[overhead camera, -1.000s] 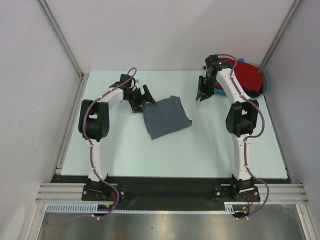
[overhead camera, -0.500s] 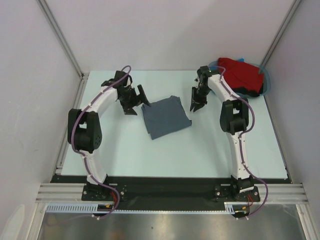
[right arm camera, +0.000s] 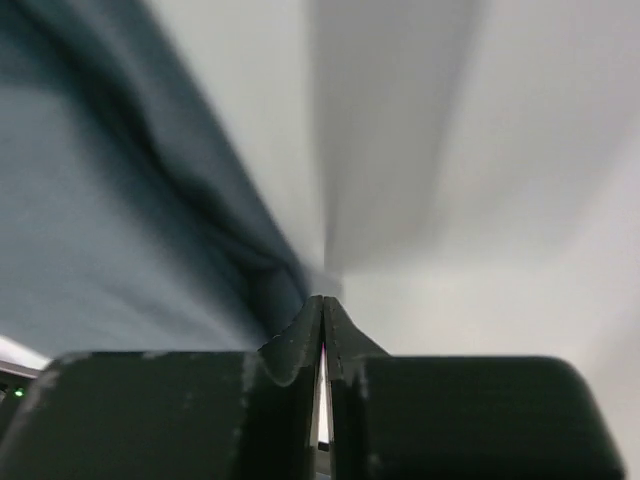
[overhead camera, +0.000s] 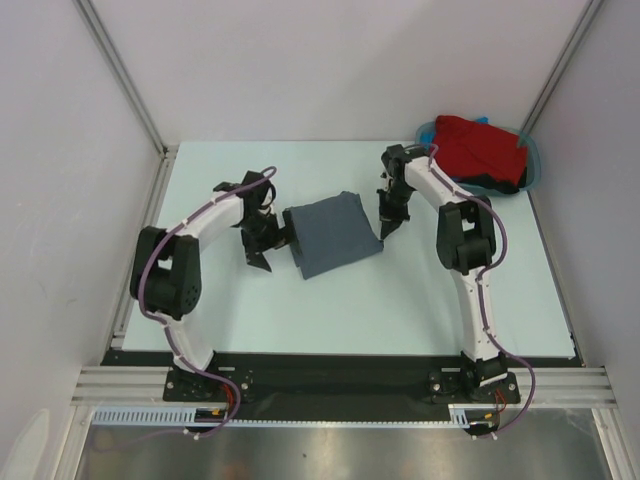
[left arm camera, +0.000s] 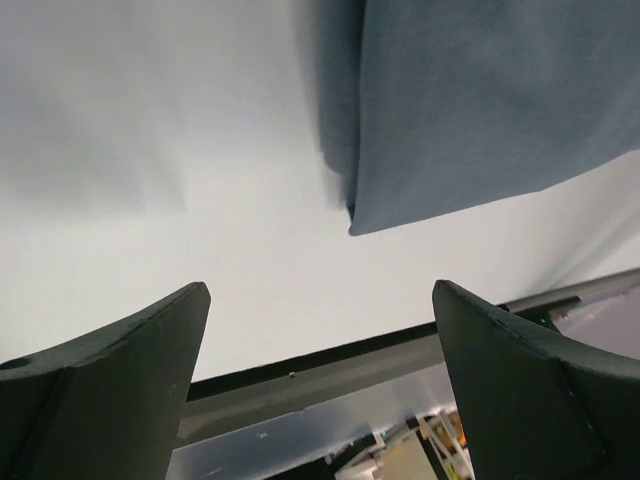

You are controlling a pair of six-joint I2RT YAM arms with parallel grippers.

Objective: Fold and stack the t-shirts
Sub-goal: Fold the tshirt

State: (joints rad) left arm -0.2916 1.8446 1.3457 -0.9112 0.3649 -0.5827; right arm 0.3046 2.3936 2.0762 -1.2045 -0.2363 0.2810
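While the grey t-shirt (overhead camera: 332,235) lay folded mid-table between the left gripper (left arm camera: 320,292), wide open and empty, and the right gripper (right arm camera: 322,303), pinched shut on nothing visible, the red t-shirt (overhead camera: 480,148) sat heaped in the tub (overhead camera: 535,165), unfolded and unstacked.

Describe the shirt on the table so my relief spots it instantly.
On the pale table, look at the middle. The slate-grey t-shirt lies folded flat there. Unlike the red shirt heaped in the teal tub, it is dark and alone.

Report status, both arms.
Left gripper open, beside grey t-shirt. Right gripper shut at its edge, grip unclear. Red t-shirt in tub. No obstruction.
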